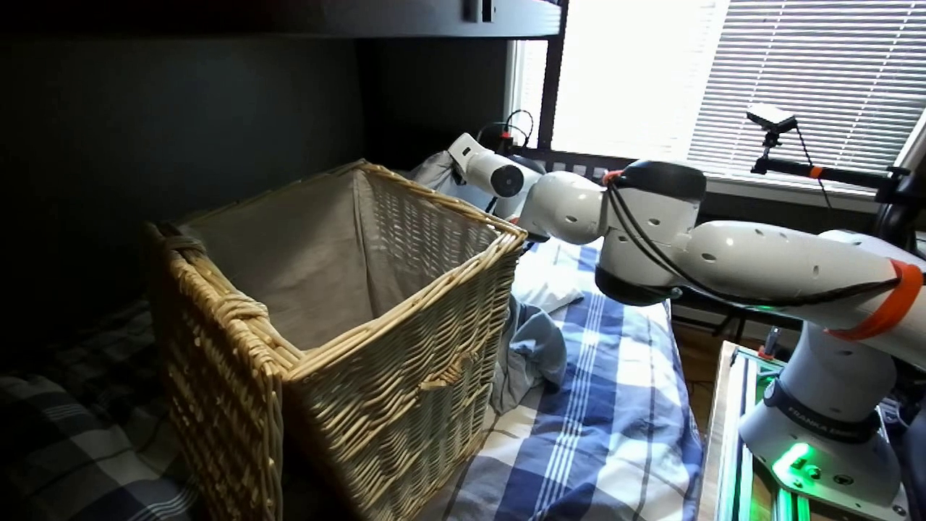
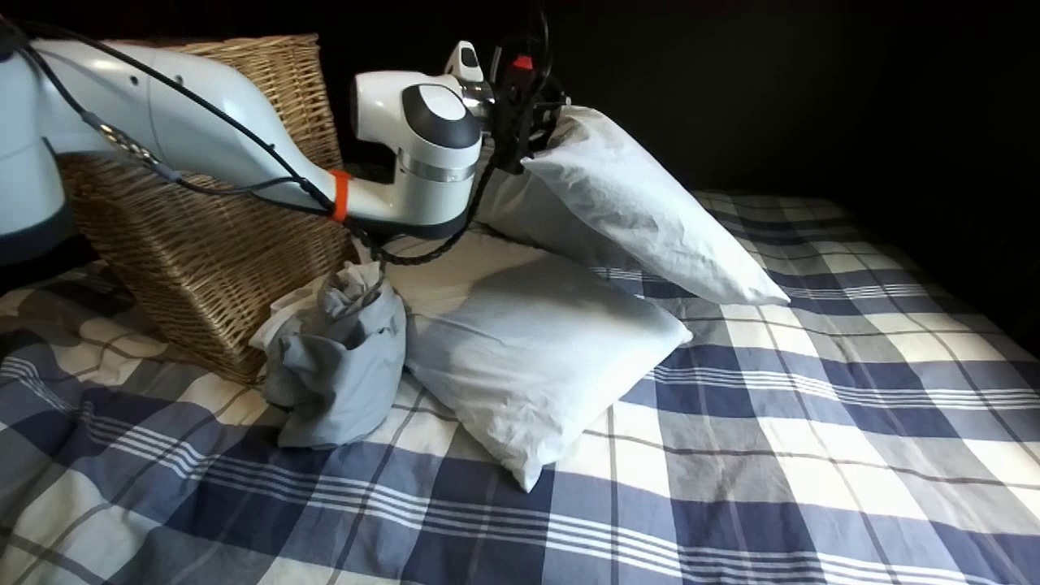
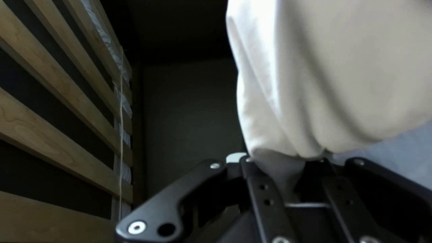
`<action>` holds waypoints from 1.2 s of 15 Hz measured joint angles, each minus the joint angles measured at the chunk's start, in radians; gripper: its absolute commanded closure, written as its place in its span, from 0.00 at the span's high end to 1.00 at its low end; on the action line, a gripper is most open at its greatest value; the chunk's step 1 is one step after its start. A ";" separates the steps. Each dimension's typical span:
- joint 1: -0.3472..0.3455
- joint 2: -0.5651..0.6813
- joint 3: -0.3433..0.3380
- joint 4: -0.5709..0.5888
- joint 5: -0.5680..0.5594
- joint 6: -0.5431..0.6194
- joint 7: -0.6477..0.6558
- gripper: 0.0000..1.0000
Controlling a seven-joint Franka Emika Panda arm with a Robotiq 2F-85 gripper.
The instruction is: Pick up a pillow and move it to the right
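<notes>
Gripper (image 3: 288, 165): jaws pinching a gathered edge of raised pillow (image 2: 658, 211)
Lower pillow (image 2: 544, 349): near wicker hamper (image 2: 203, 260)
Plaid bedspread (image 2: 853, 455): spreads well past lower pillow's corners

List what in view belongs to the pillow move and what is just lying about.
Part of the job:
held pillow, pinched in the gripper
gripper, shut on it

Just lying about:
loose pillow
grey cloth, beside that pillow
basket
</notes>
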 measured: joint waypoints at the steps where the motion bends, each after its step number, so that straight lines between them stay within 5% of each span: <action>1: -0.038 0.049 -0.028 0.053 0.033 0.000 0.017 0.05; 4: -0.162 0.174 -0.130 0.214 0.145 0.000 0.051 0.05; 10: -0.432 0.146 -0.243 0.513 0.326 -0.021 0.013 0.05; 12: -0.474 0.144 -0.289 0.540 0.398 -0.109 0.024 0.05; 18: -0.579 0.142 -0.494 0.511 0.259 -0.165 0.387 0.05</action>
